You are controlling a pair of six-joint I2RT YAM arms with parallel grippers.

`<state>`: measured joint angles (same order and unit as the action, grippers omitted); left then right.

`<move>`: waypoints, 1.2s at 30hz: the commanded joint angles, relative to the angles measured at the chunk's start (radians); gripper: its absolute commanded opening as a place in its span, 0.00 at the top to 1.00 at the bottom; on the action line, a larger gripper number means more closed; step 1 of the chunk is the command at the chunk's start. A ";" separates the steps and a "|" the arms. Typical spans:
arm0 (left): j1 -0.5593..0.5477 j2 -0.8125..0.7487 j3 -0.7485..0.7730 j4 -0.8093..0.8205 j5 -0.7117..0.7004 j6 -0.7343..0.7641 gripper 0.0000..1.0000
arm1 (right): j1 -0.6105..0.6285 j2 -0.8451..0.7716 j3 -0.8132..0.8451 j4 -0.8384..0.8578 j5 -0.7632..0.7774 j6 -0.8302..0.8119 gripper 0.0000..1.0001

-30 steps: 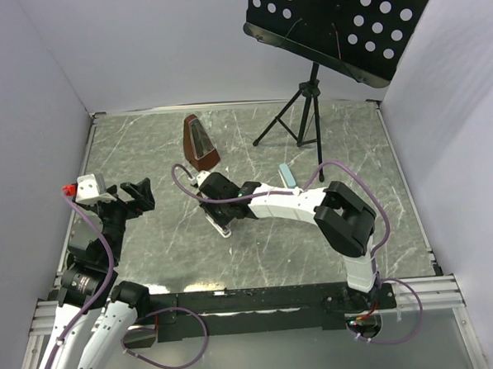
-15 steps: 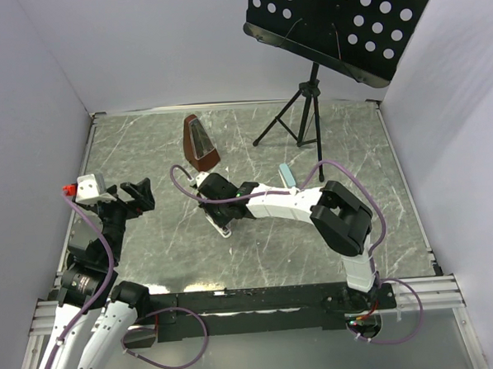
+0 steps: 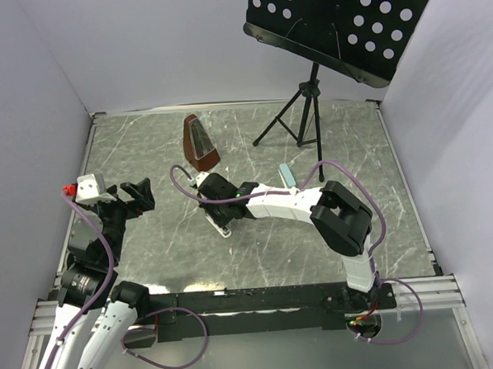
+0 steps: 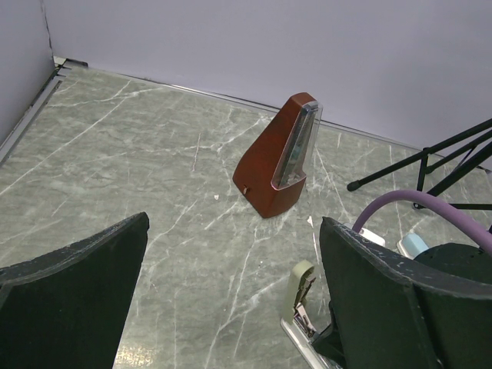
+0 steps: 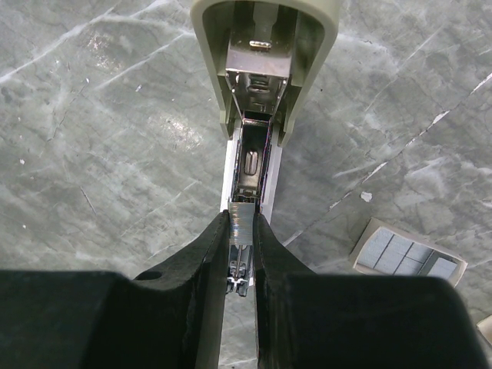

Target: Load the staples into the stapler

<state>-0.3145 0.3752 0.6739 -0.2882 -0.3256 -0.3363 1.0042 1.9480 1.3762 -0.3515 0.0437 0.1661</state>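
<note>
Over the last second your right arm [image 3: 339,217] has crept its elbow slightly left. The right gripper [image 5: 241,254] has hardly moved and stays pinched on the staples [image 5: 240,219]. It holds the silvery strip in line with the open channel of the stapler [image 5: 265,46], at the centre of the scene. I read that as fine alignment, with the strip not yet seated. Your left gripper [image 4: 231,307] is spread wide and empty at the left.

Overhead camera covers the table [image 3: 259,262]; both low wrist views seemingly share the stapler [image 5: 261,46]
</note>
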 commanded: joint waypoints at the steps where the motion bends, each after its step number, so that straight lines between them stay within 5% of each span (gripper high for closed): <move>1: 0.002 -0.004 0.000 0.043 0.010 -0.001 0.03 | 0.007 0.006 0.017 -0.014 0.025 0.009 0.82; 36: 0.000 -0.013 0.000 0.041 0.007 -0.001 0.03 | 0.002 -0.044 -0.046 0.009 0.018 0.049 0.78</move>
<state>-0.3149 0.3744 0.6739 -0.2882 -0.3256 -0.3363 1.0080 1.9316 1.3407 -0.3138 0.0822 0.2184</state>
